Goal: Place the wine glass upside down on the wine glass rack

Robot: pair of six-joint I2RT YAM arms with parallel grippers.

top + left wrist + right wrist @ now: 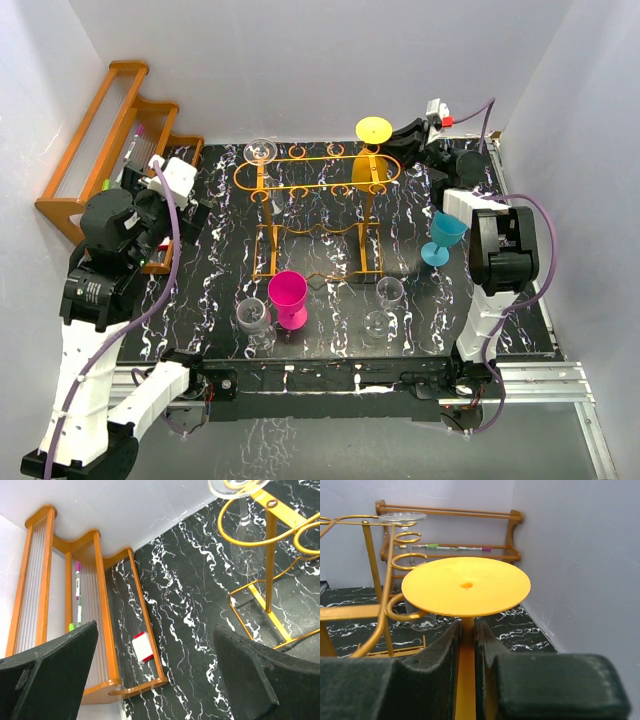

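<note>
The top camera looks down from behind over the whole table (430, 325). Both wrist cameras sit well above the table; all 3 views share the wine glass rack (318, 160).

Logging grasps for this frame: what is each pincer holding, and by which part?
The right pincer grips the yellow wine glass by its stem, foot up. The left pincer is open, empty.

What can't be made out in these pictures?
Right wrist view: bowl of the yellow plastic wine glass, hidden below the right hand.
Left wrist view: foot of the clear hanging glass, cut by the top edge.
Left wrist view: red-and-white item on the brown wooden stepped rack, too small to identify.
</note>
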